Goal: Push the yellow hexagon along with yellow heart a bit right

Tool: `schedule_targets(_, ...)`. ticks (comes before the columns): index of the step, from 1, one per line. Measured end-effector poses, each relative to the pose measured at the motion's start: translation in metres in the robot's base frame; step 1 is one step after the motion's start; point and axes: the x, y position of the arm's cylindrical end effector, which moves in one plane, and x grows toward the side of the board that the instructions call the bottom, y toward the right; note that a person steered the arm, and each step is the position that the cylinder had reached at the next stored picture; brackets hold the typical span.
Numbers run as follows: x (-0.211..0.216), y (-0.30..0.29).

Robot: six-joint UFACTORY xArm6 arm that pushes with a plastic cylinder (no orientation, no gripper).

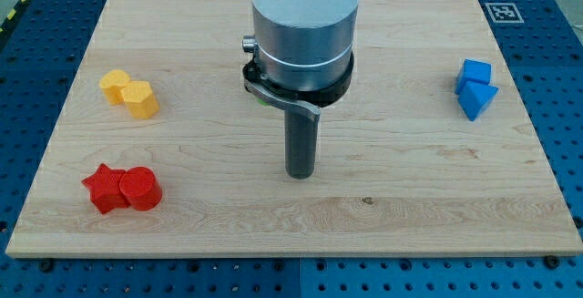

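Observation:
The yellow heart (pixel 115 86) and the yellow hexagon (pixel 141 99) lie touching each other at the view's left, on the wooden board (pixel 410 198). The heart is up-left of the hexagon. My tip (pixel 301 174) rests on the board near the middle, well to the right of both yellow blocks and a little lower. It touches no block.
A red star (pixel 105 189) and a red cylinder (pixel 140 189) sit together at the lower left. A blue cube (pixel 474 72) and a blue triangle (pixel 477 99) sit together at the right. A sliver of green shows behind the arm's body (pixel 262 97).

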Motion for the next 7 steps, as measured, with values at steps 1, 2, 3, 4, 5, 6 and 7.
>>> schedule_targets(1, -0.013, 0.0)
schedule_targets(2, -0.031, -0.008)
schedule_targets(3, -0.052, -0.038)
schedule_targets(4, -0.078, -0.084)
schedule_targets(5, -0.11, -0.133)
schedule_targets(6, -0.142, -0.171)
schedule_targets(7, -0.176, -0.213)
